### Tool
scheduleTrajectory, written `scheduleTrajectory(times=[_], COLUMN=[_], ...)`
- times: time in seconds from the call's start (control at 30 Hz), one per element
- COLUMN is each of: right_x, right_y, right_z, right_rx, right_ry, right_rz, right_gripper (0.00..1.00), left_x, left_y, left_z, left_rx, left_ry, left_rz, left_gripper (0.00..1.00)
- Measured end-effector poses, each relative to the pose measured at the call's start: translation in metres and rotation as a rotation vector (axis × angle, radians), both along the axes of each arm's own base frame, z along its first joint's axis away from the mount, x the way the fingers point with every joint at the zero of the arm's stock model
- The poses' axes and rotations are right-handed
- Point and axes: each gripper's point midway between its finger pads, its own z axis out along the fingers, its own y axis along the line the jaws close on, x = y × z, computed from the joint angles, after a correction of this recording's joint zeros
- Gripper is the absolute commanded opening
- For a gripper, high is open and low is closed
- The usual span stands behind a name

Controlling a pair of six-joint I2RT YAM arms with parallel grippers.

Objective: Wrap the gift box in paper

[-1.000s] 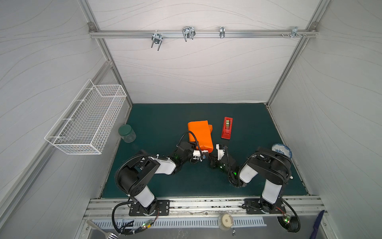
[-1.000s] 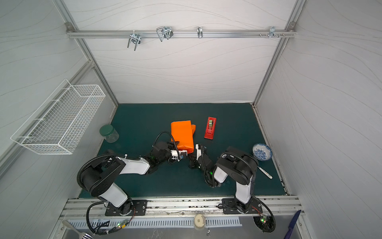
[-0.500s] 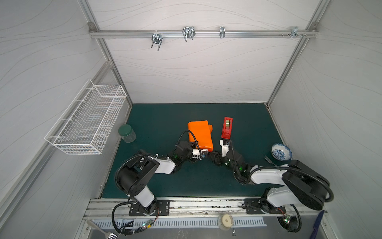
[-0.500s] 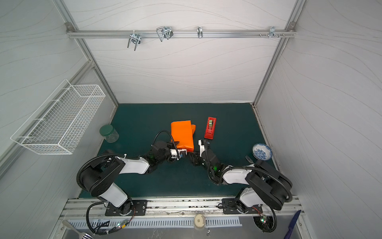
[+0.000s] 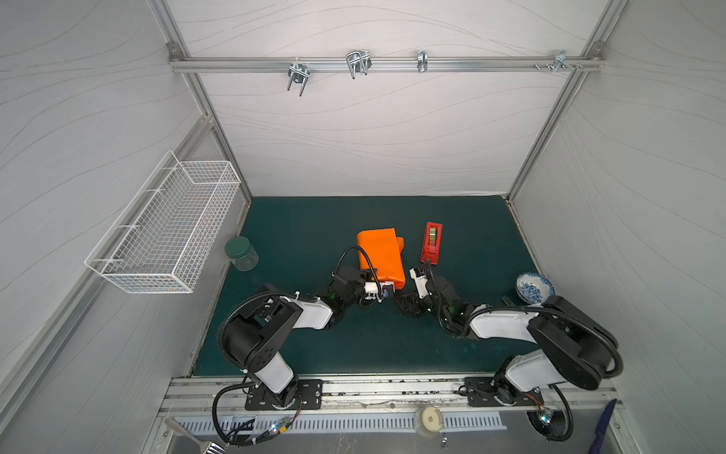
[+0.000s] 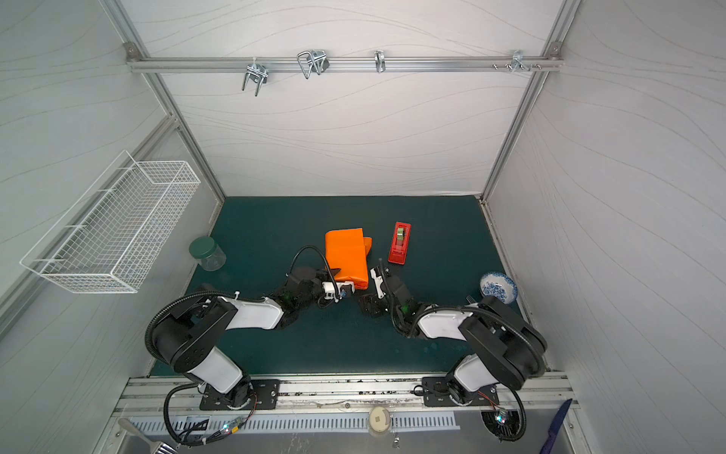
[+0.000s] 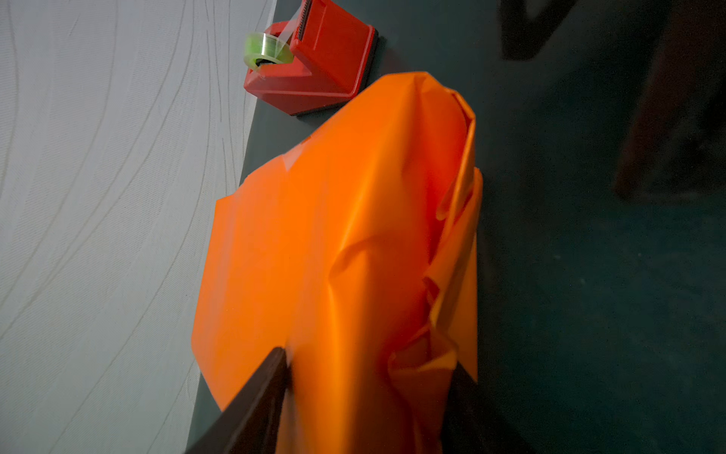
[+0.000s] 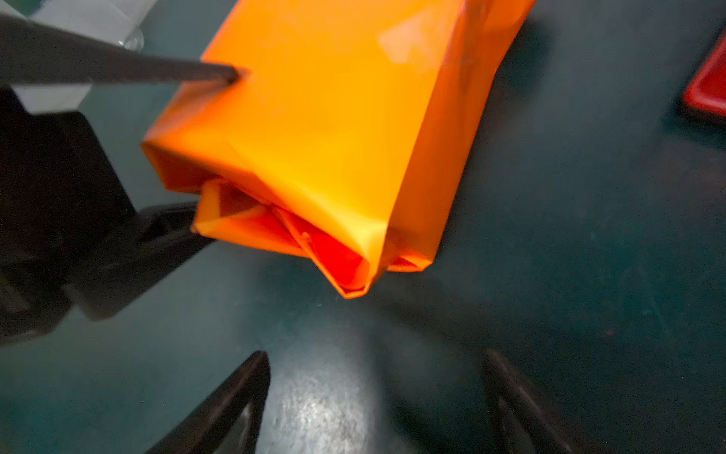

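Paper [image 5: 380,257] lies mid-counter as a box-shaped parcel. Long axis runs from back wall toward the arm bases, near end swung slightly right in both top views. Gift box under it is fully covered, none of its surface shows. Paper is glossy bright orange, top face smooth w/ a few dents. Near end is loosely folded: layered flaps, one pointed corner poking out. A small flap sticks out at the far right corner.

Left gripper [image 7: 369,359] straddles the near left corner, jaws apart, both tips touching paper; can't tell if it really clamps. Right gripper [image 8: 375,353] gapes wide, nothing btwn its fingers, low over bare counter [image 5: 314,346] just short of the folded end.

Counter is a dark green mat. Red tape dispenser [image 5: 431,241] sits near the parcel's right side, apart. Jar [image 5: 241,253] w/ green lid at left edge, blue-white bowl [image 5: 534,289] at right. White walls, wire basket [image 5: 165,228] on the left one, metal rail [image 5: 471,65] w/ hooks on the back one.
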Motion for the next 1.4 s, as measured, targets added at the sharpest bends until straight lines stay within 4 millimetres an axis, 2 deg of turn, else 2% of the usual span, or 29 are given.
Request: scheduleTrajectory(times=[0.07,0.27,0.4,0.63,0.83,1.1,1.27,1.4], right_x=[0.003,0.025,0.036,0.042,0.045,0.048,0.050,0.050], right_y=[0.005,0.022,0.023,0.023,0.025,0.026,0.027,0.027], right_z=[-0.004,0.008,0.007,0.004,0.006,0.009,0.011,0.010], right_rx=[-0.005,0.018,0.029,0.031,0.054,0.068,0.074,0.074], right_ry=[-0.006,-0.061,-0.069,-0.079,-0.083,-0.086,-0.090,-0.089], right_rz=[0.013,0.026,0.018,0.029,0.040,0.043,0.043,0.042], right_gripper=[0.84,0.80,0.77,0.72,0.67,0.64,0.63,0.62], left_x=[0.000,0.000,0.000,-0.001,-0.003,-0.007,-0.007,-0.004], left_y=[0.000,-0.002,-0.002,-0.003,-0.003,-0.001,0.006,0.017], left_z=[0.000,0.001,0.001,0.001,-0.001,0.002,0.015,0.014], left_rx=[-0.002,-0.009,-0.011,-0.011,-0.013,-0.041,-0.093,-0.119], left_ry=[0.001,0.009,0.012,0.018,0.042,0.077,0.071,0.076], left_rz=[0.000,-0.004,-0.005,-0.006,-0.009,0.004,0.022,0.042], left_gripper=[0.59,0.59,0.59,0.62,0.75,0.98,0.99,0.99])
